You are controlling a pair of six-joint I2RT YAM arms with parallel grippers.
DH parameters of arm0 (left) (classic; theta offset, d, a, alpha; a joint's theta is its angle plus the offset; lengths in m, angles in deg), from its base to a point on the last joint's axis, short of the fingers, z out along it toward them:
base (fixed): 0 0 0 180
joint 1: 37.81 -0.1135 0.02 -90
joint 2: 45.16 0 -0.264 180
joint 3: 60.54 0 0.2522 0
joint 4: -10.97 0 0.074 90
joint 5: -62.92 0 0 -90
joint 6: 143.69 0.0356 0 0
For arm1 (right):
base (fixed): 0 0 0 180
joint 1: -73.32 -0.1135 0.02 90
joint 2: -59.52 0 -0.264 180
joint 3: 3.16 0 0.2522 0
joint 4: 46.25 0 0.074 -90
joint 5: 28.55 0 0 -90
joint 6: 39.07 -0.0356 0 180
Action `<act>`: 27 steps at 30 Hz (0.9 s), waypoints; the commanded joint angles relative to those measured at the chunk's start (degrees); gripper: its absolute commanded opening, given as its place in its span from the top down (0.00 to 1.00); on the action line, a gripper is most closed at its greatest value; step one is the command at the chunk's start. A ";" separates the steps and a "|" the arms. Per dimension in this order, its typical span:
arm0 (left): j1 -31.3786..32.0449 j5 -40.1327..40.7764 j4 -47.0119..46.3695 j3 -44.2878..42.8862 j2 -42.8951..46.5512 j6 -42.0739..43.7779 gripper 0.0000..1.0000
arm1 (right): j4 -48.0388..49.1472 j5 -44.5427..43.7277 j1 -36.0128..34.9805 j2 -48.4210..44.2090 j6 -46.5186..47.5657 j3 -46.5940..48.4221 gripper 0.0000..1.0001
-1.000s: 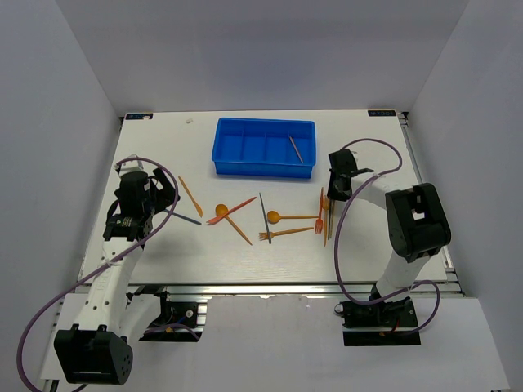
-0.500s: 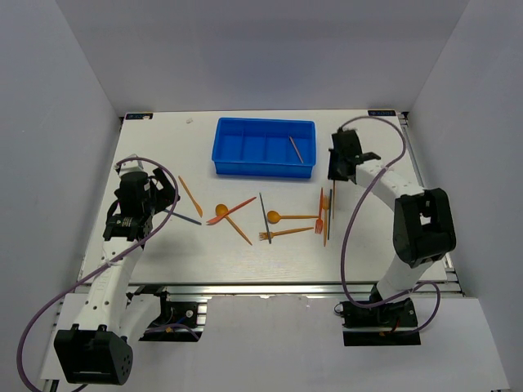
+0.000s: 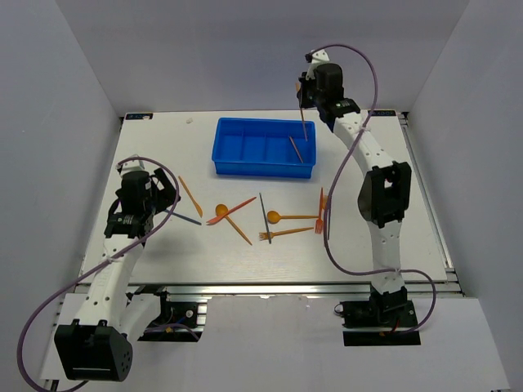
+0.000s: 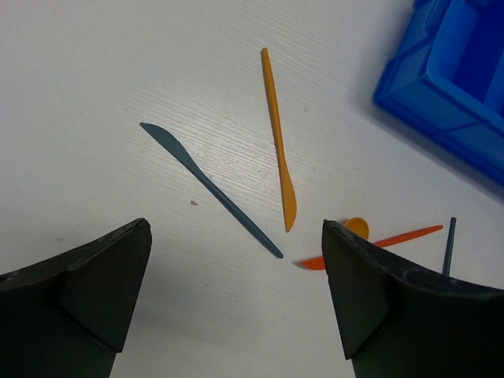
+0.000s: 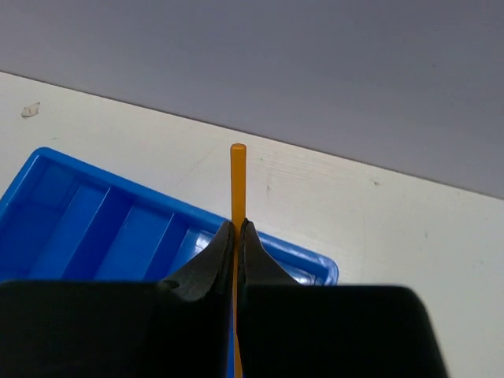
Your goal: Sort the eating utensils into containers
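Observation:
The blue tray (image 3: 245, 167) stands at the back centre, and a thin stick (image 3: 295, 149) lies in its rightmost compartment. My right gripper (image 3: 303, 96) is raised above the tray's right end. In the right wrist view it (image 5: 237, 227) is shut on an orange stick (image 5: 238, 177) that hangs upright over the tray (image 5: 94, 228). My left gripper (image 3: 157, 202) is open and empty over the table; in its wrist view it (image 4: 236, 228) is just short of a dark blue knife (image 4: 209, 189) and an orange knife (image 4: 278, 138).
Other utensils lie in front of the tray: an orange spoon (image 3: 219, 214), a red-orange knife (image 3: 237, 207), a dark blue stick (image 3: 264, 216), another orange spoon (image 3: 286, 217), an orange fork (image 3: 286, 233) and orange pieces (image 3: 322, 214) to the right.
My right arm has lifted from the table near the right-hand utensils and swung back over the tray's right end, carrying the orange stick. The left arm has not moved.

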 commanded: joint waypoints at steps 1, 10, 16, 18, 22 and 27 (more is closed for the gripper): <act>0.20 -0.06 0.36 0.18 -0.53 0.05 0.02 | 2.01 4.09 -0.22 3.90 3.30 3.75 1.00; 0.20 -0.59 0.27 0.09 -1.32 0.14 0.02 | 11.44 3.39 -0.49 2.60 3.83 -8.81 1.00; 0.29 -0.94 0.27 0.09 -1.06 0.23 0.02 | 15.83 2.68 -0.49 -3.38 3.83 -18.66 0.91; 0.29 -0.85 0.27 0.18 -0.80 0.23 0.02 | 14.79 2.42 -0.49 -4.79 3.83 -19.28 0.67; 0.28 -0.68 0.27 0.09 -0.71 0.14 0.02 | 12.68 1.64 -0.58 -8.56 2.96 -19.81 0.41; 0.29 -0.68 0.27 0.09 -0.62 0.14 0.02 | 0.66 -10.63 -0.93 -17.61 -5.81 -22.08 0.32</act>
